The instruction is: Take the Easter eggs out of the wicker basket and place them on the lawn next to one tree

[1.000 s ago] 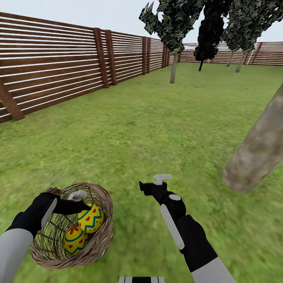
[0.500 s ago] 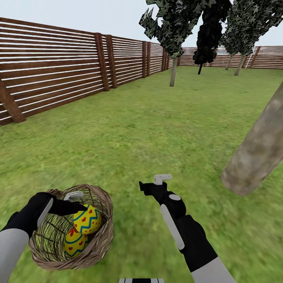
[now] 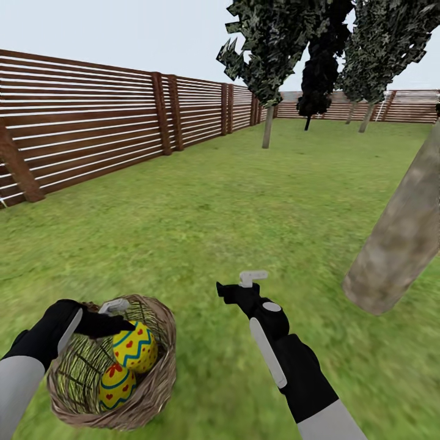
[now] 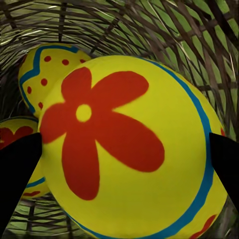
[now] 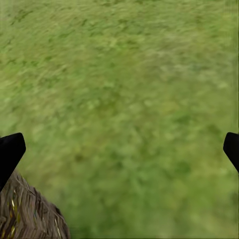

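- The fence [image 3: 91, 116] runs along the far left of the lawn [image 3: 214, 201].
- The wicker basket [image 3: 156, 382] sits on the grass at lower left, with the left gripper [image 3: 119, 315] reaching into it.
- In the head view 2 eggs show inside: an upper egg [image 3: 135, 347] with zigzag bands and a lower egg [image 3: 116, 385] with red hearts.
- The left wrist view shows 3 eggs in the basket: a big flowered egg [image 4: 134, 149] between the black fingertips [image 4: 17, 164], a dotted egg [image 4: 47, 69] behind it, and a third egg [image 4: 15, 134] at the edge.
- The left fingers bracket the flowered egg; I cannot tell whether they are already clamped on it.
- Progress, as I judge it: 0 of 3 eggs are out, so all 3 lifts and placements are left.
- At center the right gripper [image 3: 244, 284] hangs over bare grass, its fingers spread wide and holding nothing; its wrist view catches a corner of the basket.
- At right the thick leaning trunk of the tree [image 3: 397, 244] stands across the view from the basket.
- Against 1 second earlier, the whole head view has shifted down, fence, trees and basket alike, so the camera tilted up; both arms look unmoved.
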Controlling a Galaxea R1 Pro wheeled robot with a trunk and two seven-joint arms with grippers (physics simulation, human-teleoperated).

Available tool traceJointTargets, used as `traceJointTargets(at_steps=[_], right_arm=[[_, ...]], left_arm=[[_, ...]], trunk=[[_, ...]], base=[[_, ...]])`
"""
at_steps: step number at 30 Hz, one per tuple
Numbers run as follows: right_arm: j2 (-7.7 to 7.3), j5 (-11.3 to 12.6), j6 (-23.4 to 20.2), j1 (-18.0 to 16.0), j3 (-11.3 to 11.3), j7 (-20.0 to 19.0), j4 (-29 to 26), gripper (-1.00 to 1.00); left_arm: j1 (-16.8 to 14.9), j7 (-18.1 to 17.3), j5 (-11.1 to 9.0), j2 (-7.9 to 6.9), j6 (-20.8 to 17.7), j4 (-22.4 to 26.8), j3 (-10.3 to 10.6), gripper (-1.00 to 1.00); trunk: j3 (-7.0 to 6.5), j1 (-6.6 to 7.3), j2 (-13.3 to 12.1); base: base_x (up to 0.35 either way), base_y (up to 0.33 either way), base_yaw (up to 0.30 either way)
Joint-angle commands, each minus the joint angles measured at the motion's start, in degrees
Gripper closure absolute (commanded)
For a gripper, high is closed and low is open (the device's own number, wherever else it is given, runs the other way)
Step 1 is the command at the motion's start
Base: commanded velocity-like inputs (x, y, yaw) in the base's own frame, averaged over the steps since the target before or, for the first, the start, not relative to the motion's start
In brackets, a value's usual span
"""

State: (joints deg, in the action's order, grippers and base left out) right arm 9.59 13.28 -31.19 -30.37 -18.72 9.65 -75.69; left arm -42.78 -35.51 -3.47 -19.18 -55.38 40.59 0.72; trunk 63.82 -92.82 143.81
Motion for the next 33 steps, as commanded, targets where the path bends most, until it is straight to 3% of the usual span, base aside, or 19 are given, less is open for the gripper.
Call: traceJointTargets(at_steps=[1,5,8,12,29,33], right_arm=[[-0.01,0.6,-0.2,0.0,-0.1,0.5,-0.1,-1.00],[-0.01,0.6,-0.2,0.0,-0.1,0.5,-0.1,-1.00],[-0.01,0.6,-0.2,0.0,-0.1,0.5,0.0,-1.00],[-0.01,0.6,-0.2,0.0,-0.1,0.5,0.0,-1.00],[-0.04,1.4,-0.3,0.0,-0.1,0.5,0.1,-1.00],[-0.17,2.7,-0.3,0.0,0.0,0.5,0.1,-1.00]], left_arm=[[0.0,0.1,-0.3,-0.05,-0.5,0.0,0.1,1.00],[0.0,0.1,0.2,-0.05,-1.1,-0.2,0.1,1.00],[0.0,0.1,3.5,0.06,-1.8,-0.4,0.1,1.00],[0.0,0.1,4.7,0.11,-3.1,-0.5,0.2,1.00],[0.1,0.2,4.8,-0.01,-3.9,-0.4,0.1,1.00],[0.4,0.2,4.5,-1.22,-3.4,0.0,0.1,1.00]], trunk=[[-0.17,0.03,0.0],[-1.06,0.14,0.0],[-1.72,0.21,-0.1],[-2.61,0.32,-0.1],[-6.38,0.76,-0.4],[-7.26,0.86,-0.4]], base=[[0.000,0.000,0.000],[0.000,0.000,0.000],[0.000,0.000,0.000],[0.000,0.000,0.000],[0.000,0.000,0.000],[0.000,0.000,0.000]])
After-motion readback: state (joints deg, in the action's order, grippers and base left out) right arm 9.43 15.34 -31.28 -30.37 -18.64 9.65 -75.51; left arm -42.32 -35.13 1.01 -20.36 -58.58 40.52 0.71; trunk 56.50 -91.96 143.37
